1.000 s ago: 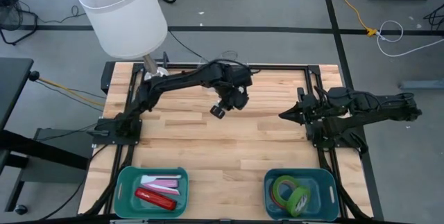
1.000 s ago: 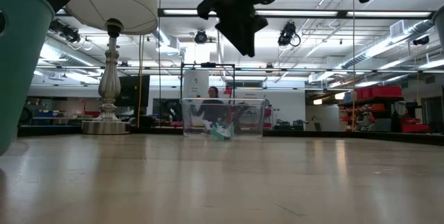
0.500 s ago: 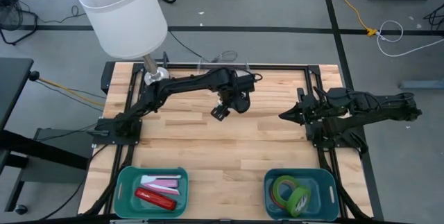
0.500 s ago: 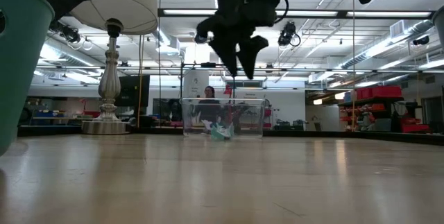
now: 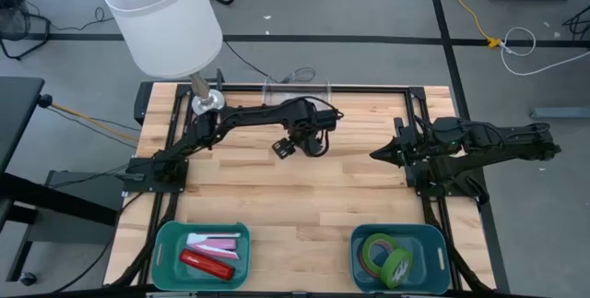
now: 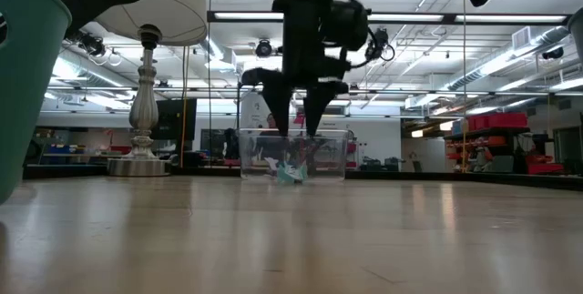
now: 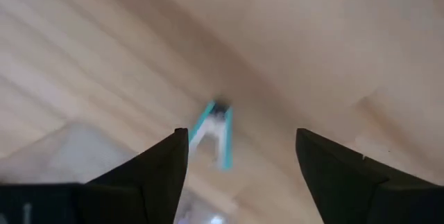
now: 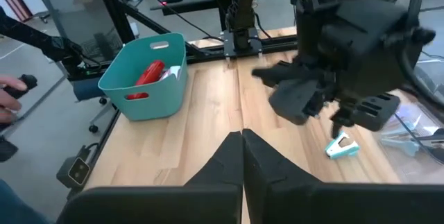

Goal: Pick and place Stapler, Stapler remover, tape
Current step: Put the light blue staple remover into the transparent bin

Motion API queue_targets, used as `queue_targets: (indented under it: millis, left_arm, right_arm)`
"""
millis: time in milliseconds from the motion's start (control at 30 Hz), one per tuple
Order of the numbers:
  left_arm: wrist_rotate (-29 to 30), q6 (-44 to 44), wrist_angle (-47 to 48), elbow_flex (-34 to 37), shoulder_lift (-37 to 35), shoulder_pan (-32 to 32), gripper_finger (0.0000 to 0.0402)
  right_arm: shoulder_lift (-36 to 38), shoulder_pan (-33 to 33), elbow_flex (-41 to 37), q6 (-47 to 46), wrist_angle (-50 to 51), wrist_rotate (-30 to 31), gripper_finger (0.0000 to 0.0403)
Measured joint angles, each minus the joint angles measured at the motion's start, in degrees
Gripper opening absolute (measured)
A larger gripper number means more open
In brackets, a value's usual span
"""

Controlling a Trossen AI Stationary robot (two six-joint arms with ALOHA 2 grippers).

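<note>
The teal stapler remover (image 7: 214, 132) lies on the bare wood near the table's far middle, also seen in the right wrist view (image 8: 342, 145). My left gripper (image 7: 241, 135) hangs open a little above it, fingers pointing down (image 6: 291, 121), touching nothing. In the high view the gripper (image 5: 302, 141) hides the remover. The red stapler (image 5: 206, 263) lies in the left teal bin (image 5: 166, 243). The green tape rings (image 5: 387, 256) lie in the right teal bin (image 5: 433, 238). My right gripper (image 5: 376, 154) waits shut at the table's right side.
A clear plastic box (image 5: 297, 86) stands at the far edge, just behind the remover. A lamp with a white shade (image 5: 164, 21) stands at the far left corner. A person's hand (image 8: 14, 89) shows beyond the table's near side. Bare wood lies between the bins.
My left gripper has gone down toward the stapler remover and a little toward the far edge, has turned its fingers to point down, and has opened. The right arm has kept still.
</note>
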State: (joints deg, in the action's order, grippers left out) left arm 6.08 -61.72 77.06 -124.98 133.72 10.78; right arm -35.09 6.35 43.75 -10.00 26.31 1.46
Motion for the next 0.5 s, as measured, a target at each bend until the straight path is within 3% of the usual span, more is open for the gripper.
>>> queue_targets:
  millis: [200,500]
  left_arm:
    - [8.33,-3.51,-4.04,7.17,-0.01,0.05,0.0252]
    - [9.17,-3.25,-6.44,11.26,-0.01,-0.17,0.0232]
  right_arm:
    - [-0.33,0.00,0.00,-1.12,-0.01,-0.01,0.0000]
    - [-0.48,0.00,0.00,-1.08,-0.07,0.01,0.0000]
